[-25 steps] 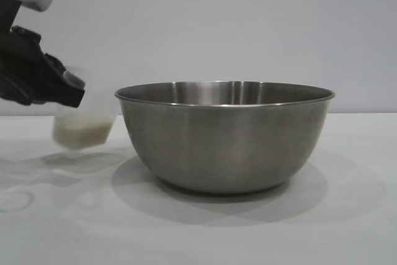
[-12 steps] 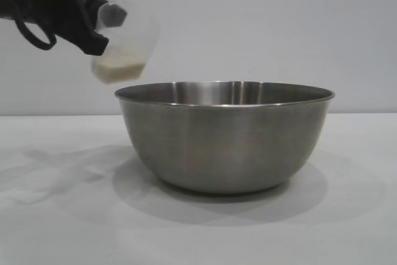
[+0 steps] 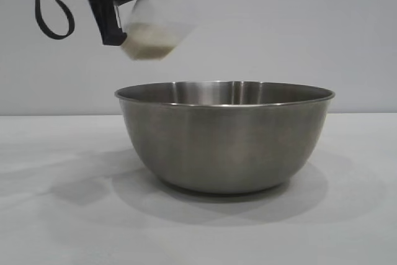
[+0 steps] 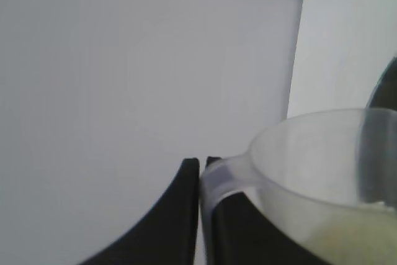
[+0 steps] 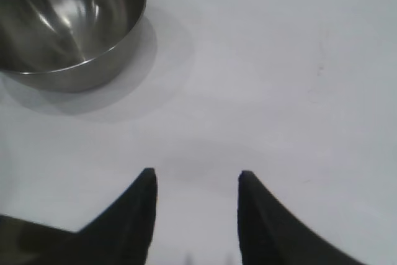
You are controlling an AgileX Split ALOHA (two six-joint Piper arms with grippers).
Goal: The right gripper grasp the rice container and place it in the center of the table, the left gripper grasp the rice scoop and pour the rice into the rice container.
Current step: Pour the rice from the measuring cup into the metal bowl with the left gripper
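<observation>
Above the rice container's (image 3: 224, 136) rim, left gripper (image 3: 115, 26) pinches the rice scoop (image 3: 152, 32), tilted, unpoured; right gripper (image 5: 195, 209) waits half-open nearby.

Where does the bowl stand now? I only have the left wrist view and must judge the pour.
Observer: The rice container stands on the table, below and to the right of the rice scoop in the exterior view.
Operator: Any rice in it yet?
Observer: None; in the right wrist view its inside is bare.
Operator: Is the right gripper clear?
Observer: Yes, the right gripper is open over bare table, away from the container.
</observation>
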